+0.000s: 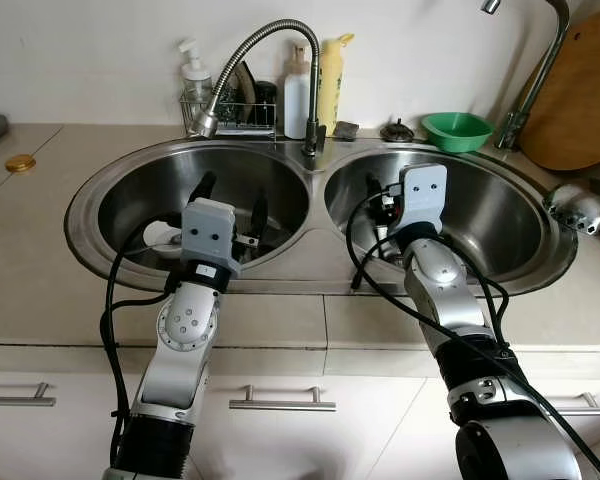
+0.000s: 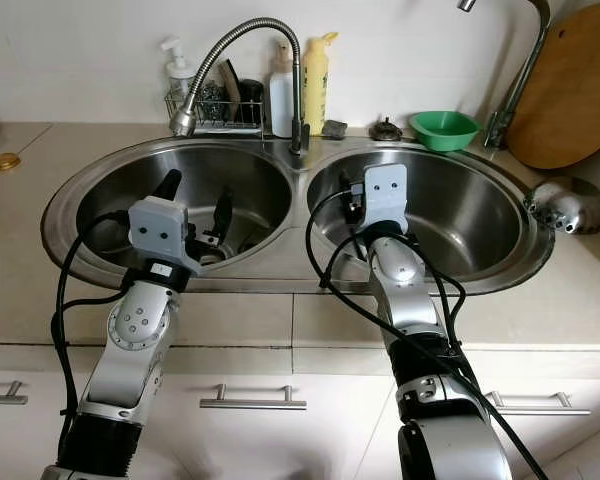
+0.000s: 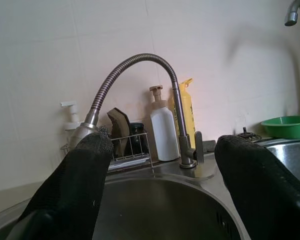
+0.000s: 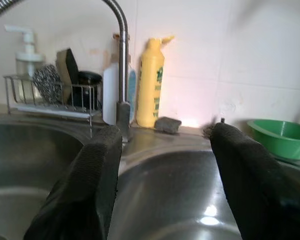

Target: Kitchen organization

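faucet (image 1: 270,60) arches behind both grippers' spread, empty fingers (image 3: 75,190) over the sink (image 1: 310,255).

I can read no text, brand, number or sign anywhere in my views. The yellow bottle (image 4: 151,82) behind the faucet carries dark print on its side, but it is too blurred for me to make out a single letter. The white bottle (image 3: 165,131) beside it shows a blank face toward my left wrist camera.
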Available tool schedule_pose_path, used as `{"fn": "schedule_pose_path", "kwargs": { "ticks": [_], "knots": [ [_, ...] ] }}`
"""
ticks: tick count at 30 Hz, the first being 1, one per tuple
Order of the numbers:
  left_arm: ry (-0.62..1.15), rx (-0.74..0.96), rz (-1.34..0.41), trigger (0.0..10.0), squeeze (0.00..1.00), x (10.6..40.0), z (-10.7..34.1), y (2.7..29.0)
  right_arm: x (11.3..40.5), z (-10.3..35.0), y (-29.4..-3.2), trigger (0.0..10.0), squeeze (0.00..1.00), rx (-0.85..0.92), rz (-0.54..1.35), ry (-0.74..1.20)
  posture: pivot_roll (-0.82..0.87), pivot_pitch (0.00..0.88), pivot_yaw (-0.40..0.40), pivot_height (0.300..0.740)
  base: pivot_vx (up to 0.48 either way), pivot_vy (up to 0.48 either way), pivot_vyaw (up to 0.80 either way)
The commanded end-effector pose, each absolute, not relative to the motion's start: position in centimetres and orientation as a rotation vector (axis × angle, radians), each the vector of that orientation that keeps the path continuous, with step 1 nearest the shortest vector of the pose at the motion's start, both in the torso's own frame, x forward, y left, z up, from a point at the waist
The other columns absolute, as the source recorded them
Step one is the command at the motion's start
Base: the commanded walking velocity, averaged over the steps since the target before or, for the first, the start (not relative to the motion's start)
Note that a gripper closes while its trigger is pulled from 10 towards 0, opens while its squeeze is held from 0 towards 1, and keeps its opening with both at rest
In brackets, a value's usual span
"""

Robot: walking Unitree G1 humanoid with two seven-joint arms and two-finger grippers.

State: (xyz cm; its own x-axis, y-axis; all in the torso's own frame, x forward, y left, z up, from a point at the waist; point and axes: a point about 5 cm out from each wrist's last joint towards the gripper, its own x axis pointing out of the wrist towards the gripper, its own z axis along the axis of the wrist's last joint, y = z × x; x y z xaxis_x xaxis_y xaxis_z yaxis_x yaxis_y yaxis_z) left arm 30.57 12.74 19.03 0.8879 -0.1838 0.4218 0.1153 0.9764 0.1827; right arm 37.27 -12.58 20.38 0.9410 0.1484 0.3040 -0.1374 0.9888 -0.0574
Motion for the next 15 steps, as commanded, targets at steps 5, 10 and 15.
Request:
{"fn": "schedule_pose_path", "kwargs": {
  "ticks": [5,10,15],
  "knots": [
    [-0.449,0.155,-0.159,10.0,0.0,30.5,18.8,12.8,36.2,22.9,-12.0,10.0,1.0,0.099,0.209,-0.434,0.08,0.0,-0.011,0.74,0.0,0.0,0.0],
    [-0.446,0.136,-0.163,10.0,0.0,30.5,18.8,12.8,35.7,24.6,-11.6,10.0,1.0,0.123,0.23,-0.494,0.08,0.0,-0.012,0.74,0.0,0.0,0.0],
    [-0.459,0.115,-0.169,10.0,0.0,30.4,19.0,12.6,35.5,24.8,-11.7,10.0,0.0,0.129,0.208,-0.49,0.08,0.0,-0.012,0.74,0.0,0.0,0.0]
  ]
}}
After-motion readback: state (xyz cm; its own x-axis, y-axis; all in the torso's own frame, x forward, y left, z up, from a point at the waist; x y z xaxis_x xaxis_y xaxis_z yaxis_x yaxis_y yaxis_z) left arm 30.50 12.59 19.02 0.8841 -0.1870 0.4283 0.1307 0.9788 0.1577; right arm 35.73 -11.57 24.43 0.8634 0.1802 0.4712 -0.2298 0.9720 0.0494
